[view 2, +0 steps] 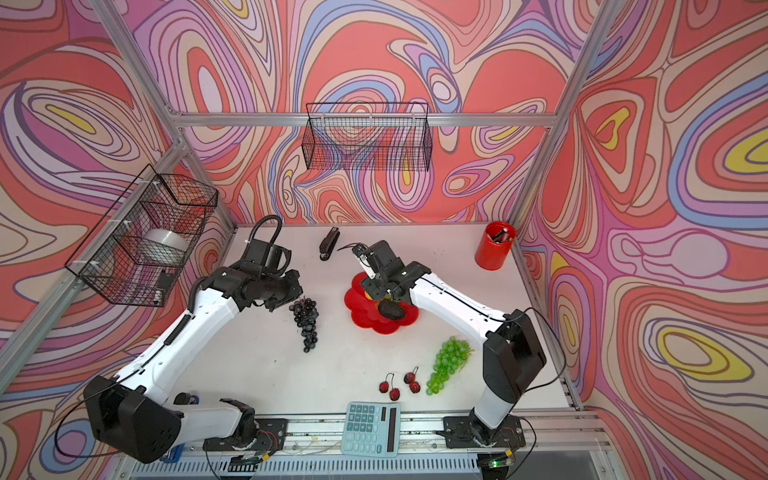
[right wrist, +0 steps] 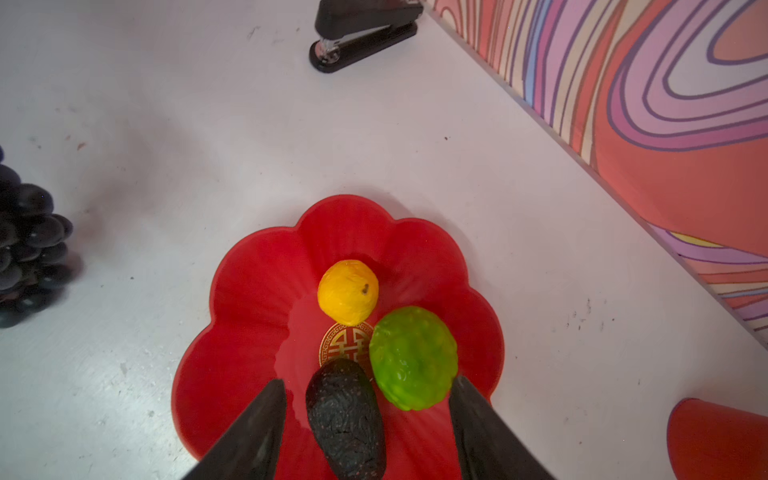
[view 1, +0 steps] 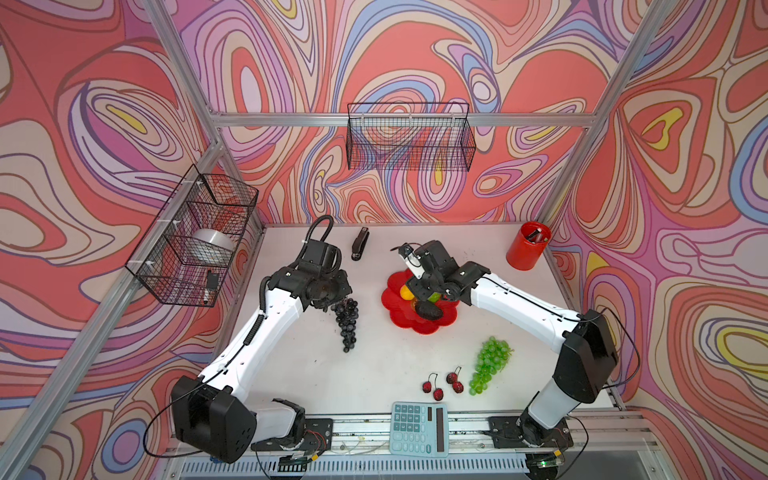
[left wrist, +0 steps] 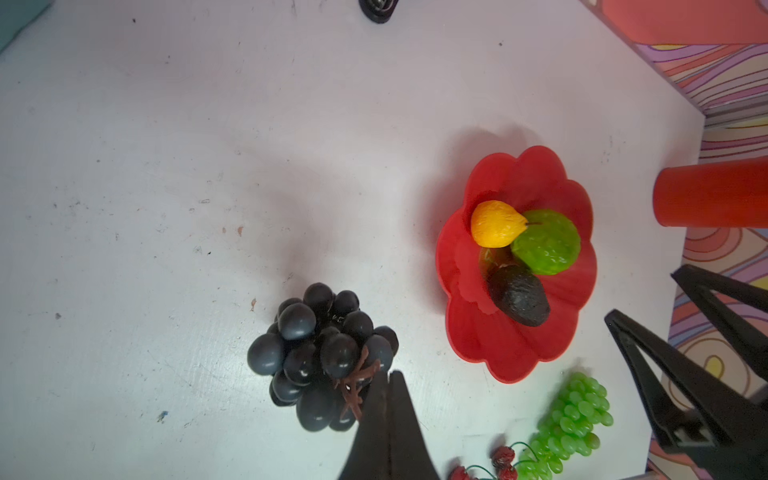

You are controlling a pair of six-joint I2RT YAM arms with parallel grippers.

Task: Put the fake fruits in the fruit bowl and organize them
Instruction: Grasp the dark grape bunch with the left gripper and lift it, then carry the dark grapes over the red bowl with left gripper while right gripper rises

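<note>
Right wrist view: right gripper [right wrist: 368, 379] straddles dark avocado [right wrist: 347, 419].

Bright, even light from above.
Soft shadows on the table [view 1: 374, 365]; mild glare inside the red bowl [right wrist: 249, 270].

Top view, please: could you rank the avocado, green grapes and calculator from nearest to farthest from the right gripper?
1. Avocado, in the bowl, beneath the open right gripper.
2. Green grapes, nearer the front, right of the bowl.
3. Calculator, at the front edge.
</note>
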